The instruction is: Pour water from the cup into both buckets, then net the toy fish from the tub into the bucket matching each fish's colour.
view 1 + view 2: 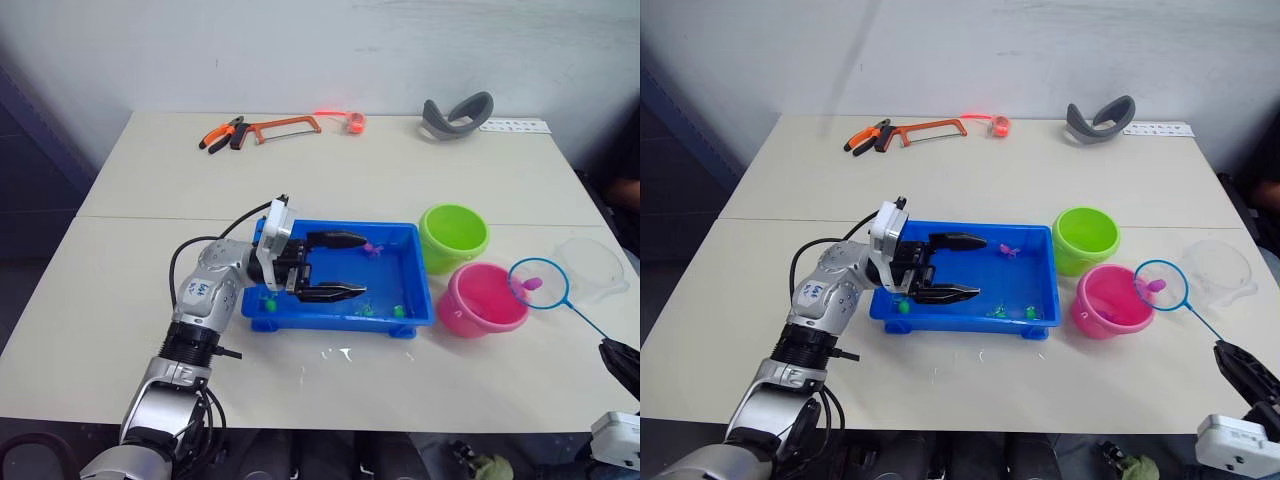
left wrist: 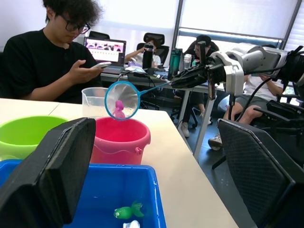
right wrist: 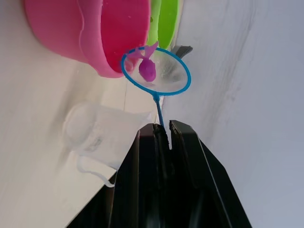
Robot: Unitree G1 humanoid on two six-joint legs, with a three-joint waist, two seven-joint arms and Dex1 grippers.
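Right wrist view: we are seeing the right tool (image 3: 162, 134) pinching the thin handle of the net (image 3: 156, 71) between its two closed fingers. The net's long axis is running from the tool toward the pink bucket (image 1: 483, 298), with the hoop leading and hanging just over the bucket's rim on the robot's right. One pink fish (image 3: 147, 69) is lying in the mesh. We are counting two buckets: the pink one and the green bucket (image 1: 453, 235), standing just beside each other. The clear cup (image 1: 594, 265) is resting on the desk (image 1: 150, 330) to the right of them. The left tool (image 1: 338, 266) is hovering over the blue tub (image 1: 415, 292), fingers spread wide and holding nothing. In the tub we are making out about three green fish (image 1: 363, 310) and one pink.
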